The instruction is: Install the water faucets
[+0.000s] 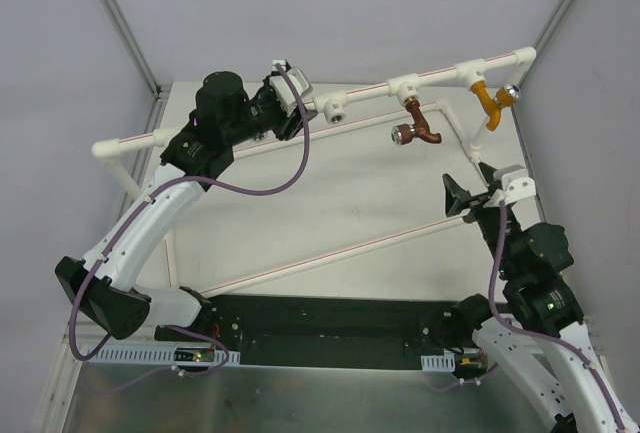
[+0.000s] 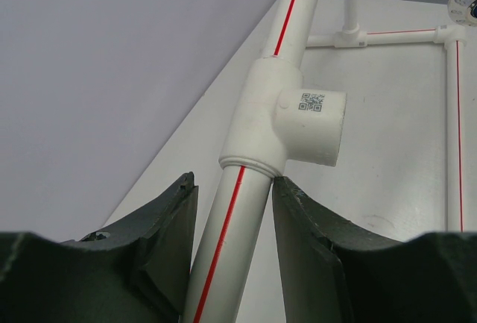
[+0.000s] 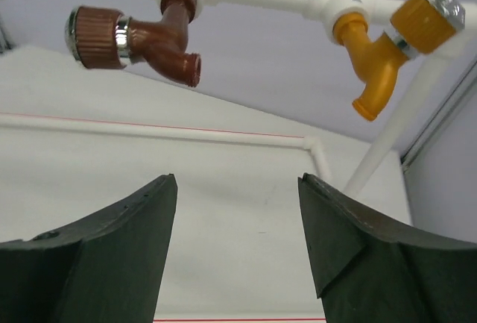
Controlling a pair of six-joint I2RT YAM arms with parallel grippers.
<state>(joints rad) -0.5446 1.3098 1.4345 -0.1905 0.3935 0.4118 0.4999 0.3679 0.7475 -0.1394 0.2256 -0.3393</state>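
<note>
Two water faucets hang from tee sockets on the raised white pipe with a red stripe (image 1: 365,93). The dark reddish-brown faucet (image 1: 418,129) (image 3: 149,39) is in the middle, its shiny round end pointing left. The orange-yellow faucet (image 1: 490,101) (image 3: 376,58) is further right. My left gripper (image 1: 296,108) (image 2: 232,189) is shut on this pipe (image 2: 223,241), just left of an empty white tee socket (image 2: 298,125) (image 1: 333,108). My right gripper (image 1: 470,188) (image 3: 237,181) stands open below and in front of the faucets, nothing between its fingers.
The pipe frame has lower rails lying on the white table (image 1: 330,203), one diagonal rail (image 1: 330,258) and a right upright (image 3: 387,151). Metal corner posts (image 1: 120,23) and grey walls enclose the back. A black base bar (image 1: 320,328) runs along the near edge.
</note>
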